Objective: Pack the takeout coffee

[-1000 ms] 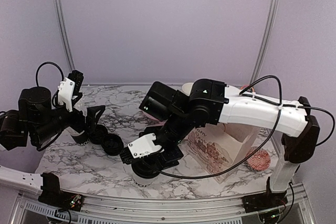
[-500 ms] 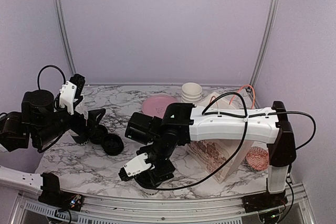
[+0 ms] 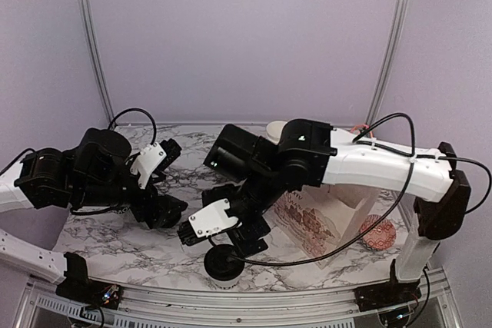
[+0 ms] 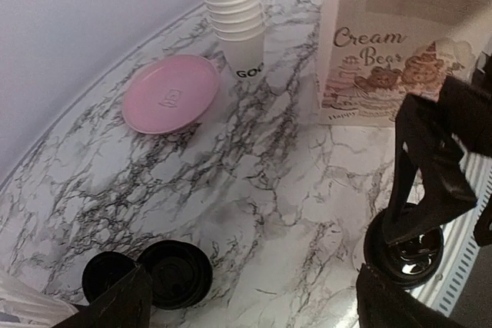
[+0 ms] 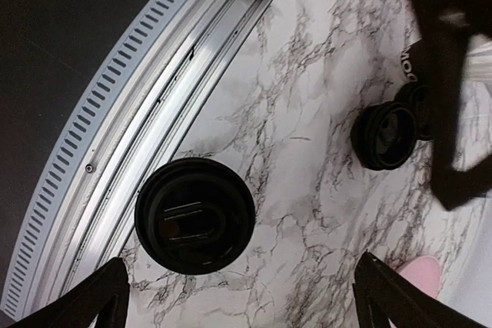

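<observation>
One takeout coffee cup [image 3: 224, 263] with a black lid stands near the table's front edge; in the right wrist view [image 5: 194, 215] its lid shows from above. My right gripper [image 3: 234, 240] hovers just above it, open and empty [image 5: 240, 263], the cup slightly left of centre between the fingers. My left gripper [image 3: 165, 209] is open and empty [image 4: 252, 282] over bare marble, with loose black lids [image 4: 177, 273] by its left finger. A white cup with black lettering [image 5: 407, 63] shows partly behind the left gripper. The white paper bag [image 3: 315, 217] stands to the right.
A pink plate [image 4: 171, 94] and a stack of empty white cups [image 4: 234, 5] sit at the back. The bag reads "Cream Bear" [image 4: 384, 59]. A red-patterned disc [image 3: 378, 232] lies at the far right. The metal rail [image 5: 154, 113] runs right next to the lidded cup.
My right gripper was low around the lidded cup and has risen clear of it, leaving it standing. My left arm has swung right toward the centre, over the loose lids.
</observation>
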Motion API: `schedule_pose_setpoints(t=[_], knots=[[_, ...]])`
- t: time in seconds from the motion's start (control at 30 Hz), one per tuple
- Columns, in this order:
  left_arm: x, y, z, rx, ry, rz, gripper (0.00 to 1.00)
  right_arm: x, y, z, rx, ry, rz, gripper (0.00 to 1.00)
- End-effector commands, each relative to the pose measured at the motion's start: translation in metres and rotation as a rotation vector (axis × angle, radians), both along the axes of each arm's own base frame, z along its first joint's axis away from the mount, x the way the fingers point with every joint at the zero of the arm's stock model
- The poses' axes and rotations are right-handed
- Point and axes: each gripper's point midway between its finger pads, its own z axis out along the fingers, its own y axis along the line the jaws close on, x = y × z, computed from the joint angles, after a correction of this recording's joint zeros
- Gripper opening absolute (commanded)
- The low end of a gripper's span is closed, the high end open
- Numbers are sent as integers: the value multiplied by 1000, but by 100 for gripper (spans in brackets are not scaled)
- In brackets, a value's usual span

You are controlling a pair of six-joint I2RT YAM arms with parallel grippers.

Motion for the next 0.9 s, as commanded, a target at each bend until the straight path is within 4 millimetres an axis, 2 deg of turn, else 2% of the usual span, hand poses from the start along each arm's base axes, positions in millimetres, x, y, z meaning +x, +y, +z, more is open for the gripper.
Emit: schedule_pose_setpoints(t=[0.0,0.1,0.27,0.33,0.4,0.5,0.67,0.87], knots=[[-43,-24,-26,74,215,-239,89,16,-3,88,243,-36,4,99],[-58,-37,-38,103,266,-349,87,35,-23,126,324,-58,-41,99],[-68,-54,-56,195,284,-463,89,62,-66,199,549,-33,-112,99],[-69,-62,-60,230,282,-490,90,64,-85,230,646,28,-116,99],[-71,-69,-68,283,273,-518,90,67,-101,249,705,42,-124,99],[-78,-78,-77,356,278,-572,91,76,-116,259,739,10,-165,99],[-84,-89,-91,452,271,-636,92,95,-129,251,742,-20,-244,99],[-88,-97,-101,506,274,-684,89,100,-140,247,747,-34,-271,99]])
